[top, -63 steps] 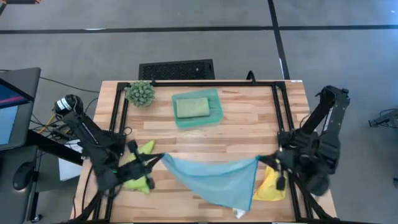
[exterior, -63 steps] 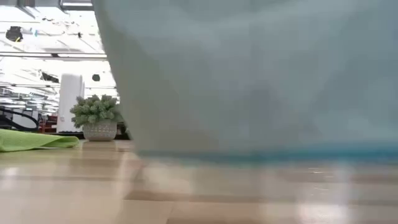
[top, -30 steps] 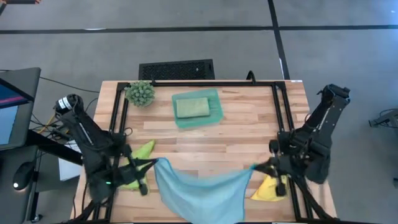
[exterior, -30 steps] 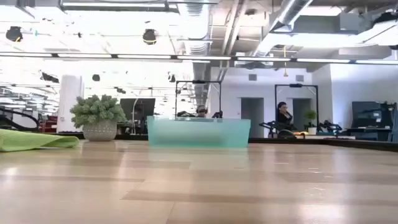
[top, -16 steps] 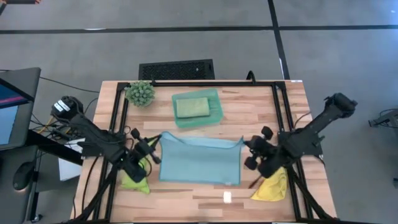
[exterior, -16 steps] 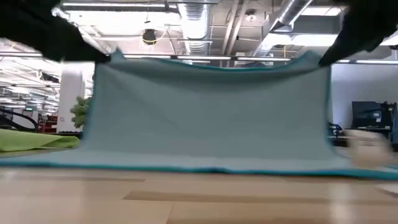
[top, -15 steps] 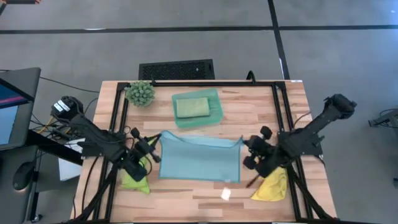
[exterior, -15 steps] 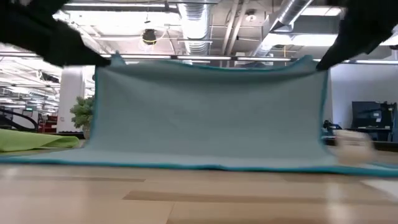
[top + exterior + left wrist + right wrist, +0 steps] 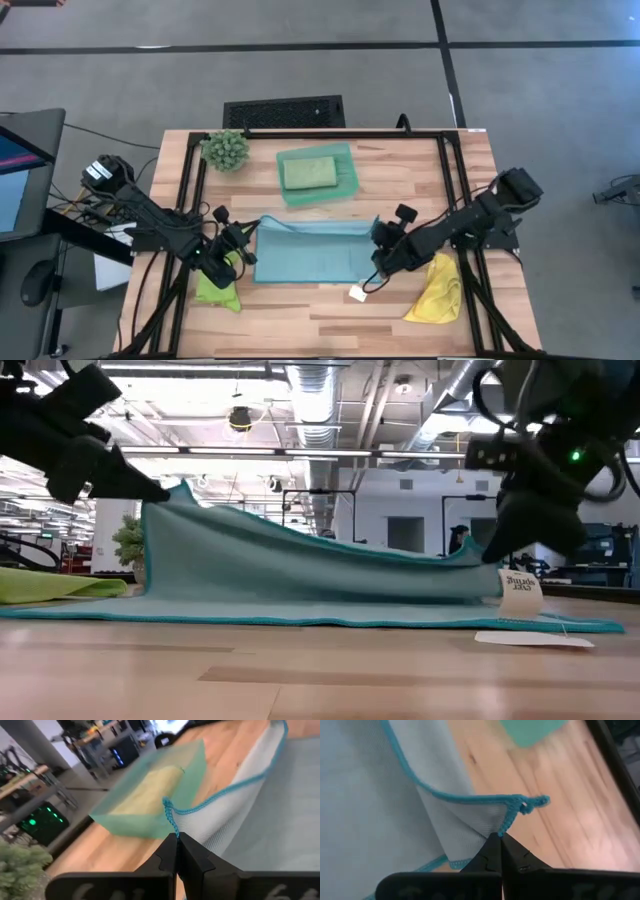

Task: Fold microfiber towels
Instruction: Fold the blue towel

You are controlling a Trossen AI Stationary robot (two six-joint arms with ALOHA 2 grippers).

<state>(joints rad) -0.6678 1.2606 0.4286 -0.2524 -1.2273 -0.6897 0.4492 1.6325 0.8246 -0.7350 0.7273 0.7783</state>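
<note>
Now both jaws are clamped on corners of the light blue towel (image 9: pixel 312 252): left gripper (image 9: pixel 243 238) on its 9 o'clock far corner, right gripper (image 9: pixel 380 243) on the 3 o'clock one. Half a second ago the cloth hung taller and wider between them; since then both arms have dropped and come inward, so it mostly lies on the desk (image 9: pixel 420 180), centre, just 6 o'clock of the teal tray (image 9: pixel 348 180). Looks like laying flat, fold next. Lime towel (image 9: pixel 215 291) sits at 8, yellow towel (image 9: pixel 437 292) at 4.
</note>
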